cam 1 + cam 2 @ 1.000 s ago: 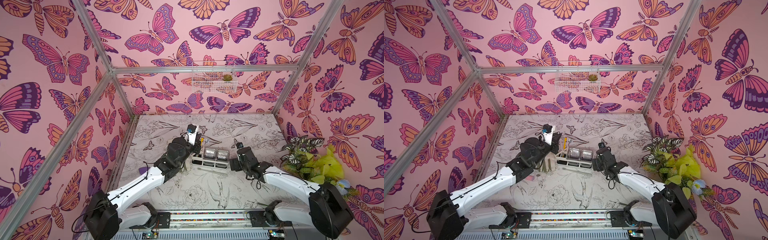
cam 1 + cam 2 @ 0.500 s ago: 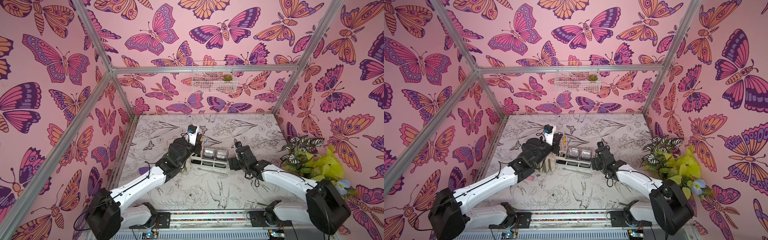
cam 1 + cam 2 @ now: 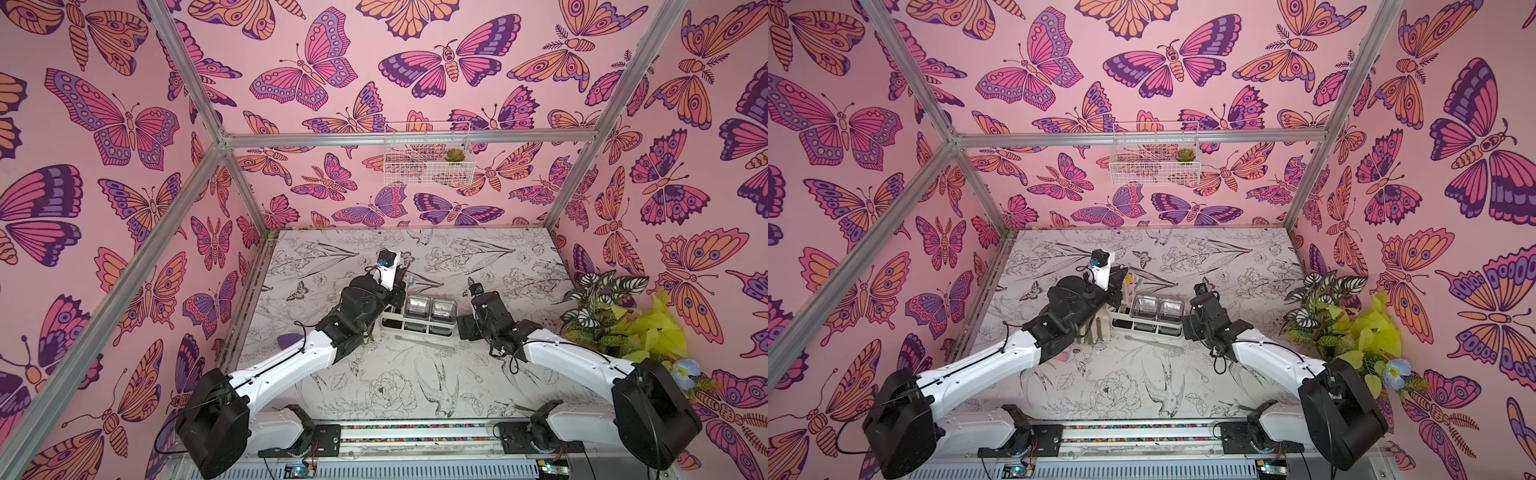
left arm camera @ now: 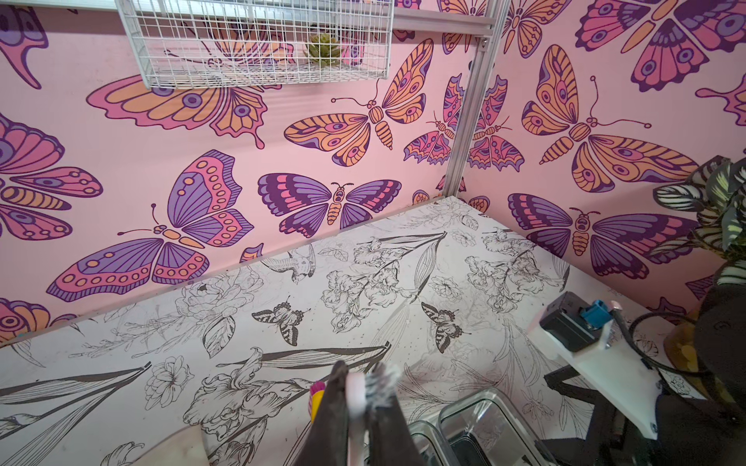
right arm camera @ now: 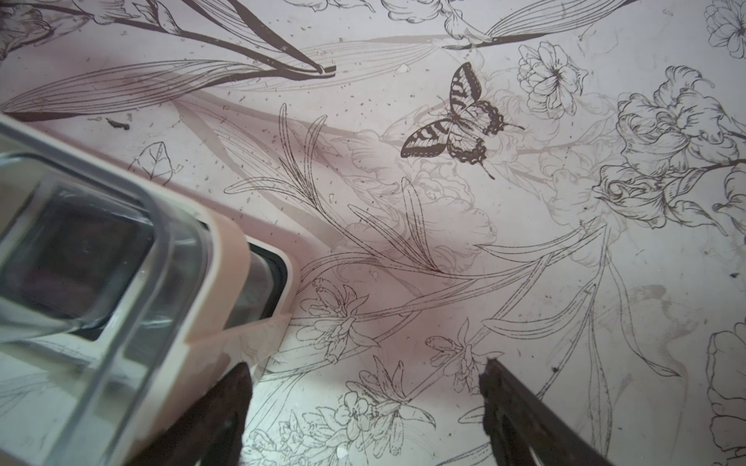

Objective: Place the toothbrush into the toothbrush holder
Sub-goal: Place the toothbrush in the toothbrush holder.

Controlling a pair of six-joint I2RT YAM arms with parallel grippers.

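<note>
At the slotted end of the toothbrush holder (image 3: 417, 332) | toothbrush (image 4: 357, 407) upright, pinched just below its bristles in my left gripper (image 4: 359, 383), jaws narrow | right gripper (image 5: 363, 379) spread wide, empty, beside the holder's other end | I judge it light, stiff, slick: grip the handle, not the head.

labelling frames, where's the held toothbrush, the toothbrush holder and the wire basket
toothbrush (image 4: 356, 393), left wrist view, pale neck beside the bristles
toothbrush holder (image 3: 1111, 321), a top view, white end wall
wire basket (image 3: 415, 174), a top view, front mesh wall
</note>
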